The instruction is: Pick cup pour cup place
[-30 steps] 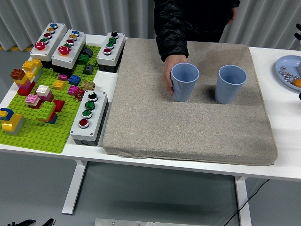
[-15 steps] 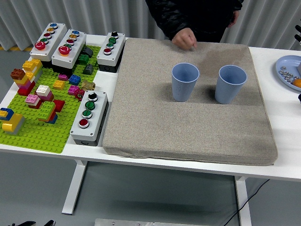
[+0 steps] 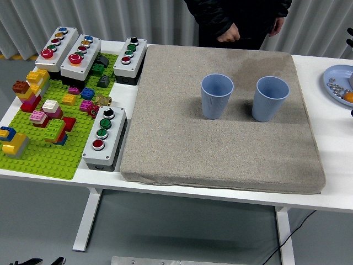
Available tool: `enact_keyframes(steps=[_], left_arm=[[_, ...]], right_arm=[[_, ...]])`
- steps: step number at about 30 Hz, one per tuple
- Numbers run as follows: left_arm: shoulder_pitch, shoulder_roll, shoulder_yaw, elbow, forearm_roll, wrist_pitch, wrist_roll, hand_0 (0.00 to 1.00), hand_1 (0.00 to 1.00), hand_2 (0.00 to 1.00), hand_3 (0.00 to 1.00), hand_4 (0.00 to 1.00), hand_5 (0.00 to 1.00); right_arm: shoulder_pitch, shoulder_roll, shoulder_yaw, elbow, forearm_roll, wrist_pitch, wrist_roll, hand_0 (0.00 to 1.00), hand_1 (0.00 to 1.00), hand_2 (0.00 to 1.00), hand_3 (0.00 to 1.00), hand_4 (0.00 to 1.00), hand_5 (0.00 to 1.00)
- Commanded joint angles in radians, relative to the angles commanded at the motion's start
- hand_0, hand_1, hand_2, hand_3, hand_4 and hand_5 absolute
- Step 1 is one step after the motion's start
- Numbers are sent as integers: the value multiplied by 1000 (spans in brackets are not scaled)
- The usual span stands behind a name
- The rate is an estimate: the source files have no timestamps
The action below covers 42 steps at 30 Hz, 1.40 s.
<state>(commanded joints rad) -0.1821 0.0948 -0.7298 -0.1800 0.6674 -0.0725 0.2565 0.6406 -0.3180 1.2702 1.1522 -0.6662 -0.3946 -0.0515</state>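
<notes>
No robot hand reaches over the surface in the head view, so I cannot tell if the hands are open or closed. A person's hand hangs at the far edge, holding nothing. Two blue cups stand upright on the grey mat, near each other but not touching: the left cup and the right cup. I see nothing inside either cup. The mat looks soft, so a cup could tip over if a hand bumps it. A blue plate at the right holds small silver bits and something orange.
</notes>
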Motion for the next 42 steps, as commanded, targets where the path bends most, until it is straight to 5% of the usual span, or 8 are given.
enact_keyframes(steps=[42], left_arm=[[5,-1,2,0,-5,2,-2,767,782,823,711,509,998]], right_arm=[[-3,0,-3,2,-3,1,-4,946,826,832,803,779,998]])
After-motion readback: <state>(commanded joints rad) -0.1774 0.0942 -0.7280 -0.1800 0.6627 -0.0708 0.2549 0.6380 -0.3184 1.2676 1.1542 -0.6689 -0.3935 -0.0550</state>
